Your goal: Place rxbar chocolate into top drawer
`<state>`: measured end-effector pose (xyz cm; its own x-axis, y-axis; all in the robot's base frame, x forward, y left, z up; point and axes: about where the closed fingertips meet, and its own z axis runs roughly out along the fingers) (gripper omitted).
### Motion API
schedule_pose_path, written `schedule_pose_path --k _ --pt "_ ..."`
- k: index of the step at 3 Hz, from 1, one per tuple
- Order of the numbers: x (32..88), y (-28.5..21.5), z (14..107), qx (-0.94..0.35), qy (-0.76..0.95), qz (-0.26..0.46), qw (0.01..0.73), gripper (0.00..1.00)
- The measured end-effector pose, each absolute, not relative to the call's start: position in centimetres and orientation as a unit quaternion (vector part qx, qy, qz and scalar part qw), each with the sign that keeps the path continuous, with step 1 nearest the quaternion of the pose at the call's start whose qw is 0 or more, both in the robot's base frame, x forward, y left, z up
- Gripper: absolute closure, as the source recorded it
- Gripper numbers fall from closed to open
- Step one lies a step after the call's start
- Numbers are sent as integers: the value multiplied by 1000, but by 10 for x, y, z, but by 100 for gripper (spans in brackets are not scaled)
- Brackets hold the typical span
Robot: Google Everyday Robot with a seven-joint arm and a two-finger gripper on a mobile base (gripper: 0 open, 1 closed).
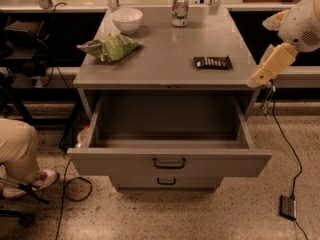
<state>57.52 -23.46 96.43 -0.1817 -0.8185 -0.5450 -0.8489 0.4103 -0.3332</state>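
Note:
The rxbar chocolate (213, 62), a flat black bar with pale lettering, lies on the grey cabinet top toward its right side. The top drawer (170, 160) is pulled wide open below it, and nothing shows inside. It has a dark bar handle on its front. My cream-coloured arm (272, 64) comes in from the right edge. The gripper (267, 100) hangs beside the cabinet's right front corner, right of and higher than the bar and apart from it.
On the cabinet top (165, 69) are a green snack bag (110, 47) at the left, a white bowl (126, 19) and a can (180, 9) at the back. A shorter drawer front (166, 181) sits below. A person's leg and shoe (22, 159) are at the left. Cables and a small box (289, 206) lie on the floor.

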Motion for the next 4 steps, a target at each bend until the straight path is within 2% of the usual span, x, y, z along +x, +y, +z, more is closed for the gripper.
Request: schedule_pose_path --k 1,3,4 --pt "632 -231 939 -522 767 59 369 0" --pt "643 -222 930 -528 758 67 376 0" --pt "673 -207 913 -549 738 82 384 0"
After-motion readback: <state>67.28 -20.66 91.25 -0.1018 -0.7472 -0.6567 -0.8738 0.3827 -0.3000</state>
